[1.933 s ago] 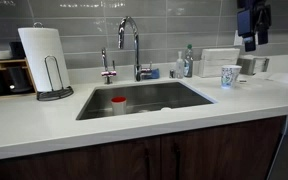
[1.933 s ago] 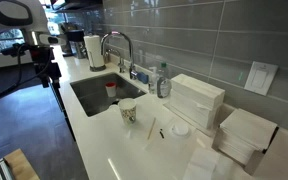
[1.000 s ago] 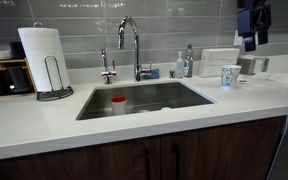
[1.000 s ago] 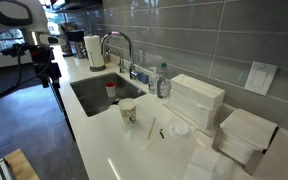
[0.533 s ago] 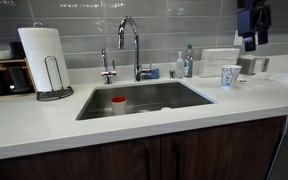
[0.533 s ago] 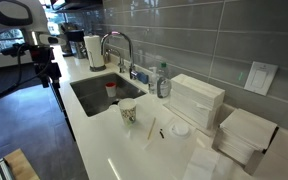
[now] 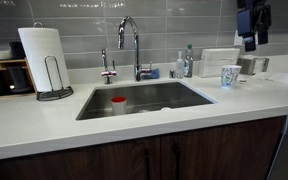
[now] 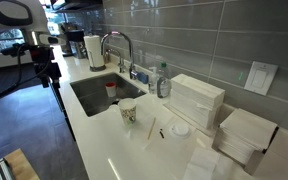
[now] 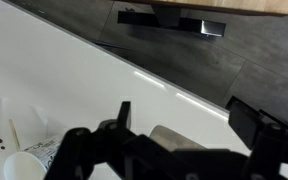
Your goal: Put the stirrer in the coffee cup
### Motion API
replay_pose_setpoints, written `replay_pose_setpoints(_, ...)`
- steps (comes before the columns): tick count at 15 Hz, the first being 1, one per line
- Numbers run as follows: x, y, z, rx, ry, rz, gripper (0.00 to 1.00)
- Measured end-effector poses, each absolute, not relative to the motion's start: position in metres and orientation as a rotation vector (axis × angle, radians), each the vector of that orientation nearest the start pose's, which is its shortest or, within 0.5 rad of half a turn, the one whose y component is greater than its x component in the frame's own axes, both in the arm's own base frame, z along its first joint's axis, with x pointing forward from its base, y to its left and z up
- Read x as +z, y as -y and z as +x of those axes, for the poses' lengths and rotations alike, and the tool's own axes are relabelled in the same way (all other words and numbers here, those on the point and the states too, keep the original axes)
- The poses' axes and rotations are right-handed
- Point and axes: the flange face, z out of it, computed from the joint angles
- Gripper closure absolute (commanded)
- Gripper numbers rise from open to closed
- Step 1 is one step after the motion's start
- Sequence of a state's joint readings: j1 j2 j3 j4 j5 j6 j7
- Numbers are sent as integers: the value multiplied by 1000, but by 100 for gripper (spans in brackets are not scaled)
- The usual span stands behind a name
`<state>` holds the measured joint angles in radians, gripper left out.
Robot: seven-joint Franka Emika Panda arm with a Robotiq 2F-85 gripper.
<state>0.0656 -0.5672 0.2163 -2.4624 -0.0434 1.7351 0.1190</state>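
The coffee cup (image 7: pixel 229 76), a small white paper cup with a pale blue-green pattern, stands upright on the white counter to the right of the sink; it also shows in an exterior view (image 8: pixel 128 112) and at the lower left of the wrist view (image 9: pixel 24 165). A thin pale stirrer (image 8: pixel 151 129) lies flat on the counter a little beyond the cup, and it shows in the wrist view (image 9: pixel 13 134). My gripper (image 7: pixel 249 40) hangs high above the counter, above and right of the cup. In the wrist view the gripper (image 9: pixel 189 120) is open and empty.
The sink (image 7: pixel 189 100) holds a white container with a red top (image 7: pixel 118 104). A faucet (image 7: pixel 132 42), a paper towel holder (image 7: pixel 46 62), a soap bottle (image 8: pixel 162 82) and white boxes (image 8: pixel 198 100) stand along the tiled back wall. A small dark item (image 8: pixel 163 133) lies by the stirrer.
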Motion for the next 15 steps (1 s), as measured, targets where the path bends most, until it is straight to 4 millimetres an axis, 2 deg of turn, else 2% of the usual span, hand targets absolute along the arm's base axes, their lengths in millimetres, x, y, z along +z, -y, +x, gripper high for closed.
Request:
replay_pose_setpoints(6, 476, -100, 348, 229, 214, -3309, 0)
replay_pose_setpoints(8, 478, -89, 354, 203, 223, -3315, 0)
replay_pose_setpoints(11, 480, -52, 375, 153, 268, -3299, 0)
replay_pose_setpoints(15, 477, 18, 406, 142, 302, -3217, 0)
